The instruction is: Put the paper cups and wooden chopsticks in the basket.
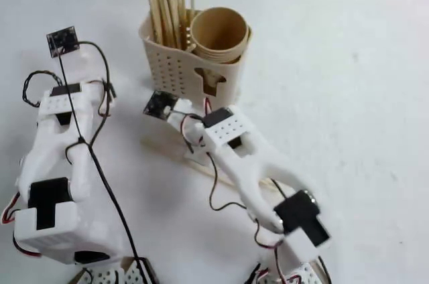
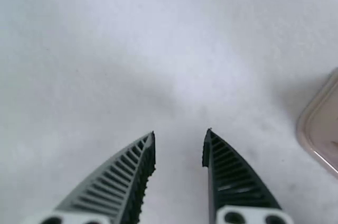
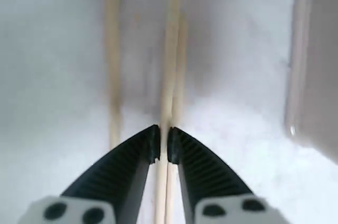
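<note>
The white perforated basket point(image 1: 175, 73) stands at the back middle of the table, holding several upright wooden chopsticks point(image 1: 169, 13) and stacked paper cups point(image 1: 220, 33). In front of it, loose chopsticks point(image 1: 161, 146) lie on the table. My right gripper point(image 3: 163, 143) is down on them beside the basket wall point(image 3: 317, 76), shut on one chopstick point(image 3: 170, 71) of a pair. Another chopstick point(image 3: 111, 65) lies apart, alongside it. My left gripper point(image 2: 179, 134) hangs open over bare table, nothing between its fingers, with a basket corner point(image 2: 323, 131) off to one side.
The left arm point(image 1: 57, 157) sits folded at the table's left, with black cables point(image 1: 100, 163) trailing across the surface. The right arm point(image 1: 248, 163) stretches from the front toward the basket. White table point(image 1: 348, 96) lies open to the right.
</note>
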`<state>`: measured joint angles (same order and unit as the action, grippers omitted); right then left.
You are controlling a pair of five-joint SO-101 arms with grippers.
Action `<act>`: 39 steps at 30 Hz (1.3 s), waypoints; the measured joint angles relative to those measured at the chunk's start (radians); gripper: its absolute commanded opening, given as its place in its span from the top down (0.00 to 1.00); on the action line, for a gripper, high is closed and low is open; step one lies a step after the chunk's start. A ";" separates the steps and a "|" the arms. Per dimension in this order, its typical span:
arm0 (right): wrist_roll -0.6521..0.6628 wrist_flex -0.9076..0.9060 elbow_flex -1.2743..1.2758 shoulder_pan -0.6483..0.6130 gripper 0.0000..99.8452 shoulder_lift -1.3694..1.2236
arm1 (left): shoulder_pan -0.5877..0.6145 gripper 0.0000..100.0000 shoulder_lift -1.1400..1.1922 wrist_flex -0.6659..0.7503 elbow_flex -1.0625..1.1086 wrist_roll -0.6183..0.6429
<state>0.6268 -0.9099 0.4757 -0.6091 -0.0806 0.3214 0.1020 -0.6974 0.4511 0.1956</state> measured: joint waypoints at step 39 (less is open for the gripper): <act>0.005 0.028 0.041 0.058 0.88 -0.028 | 0.000 0.83 0.000 0.000 0.000 0.000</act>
<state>0.6314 -0.8823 0.5171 -0.5508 -0.1082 0.3214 0.1020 -0.6974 0.4511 0.1956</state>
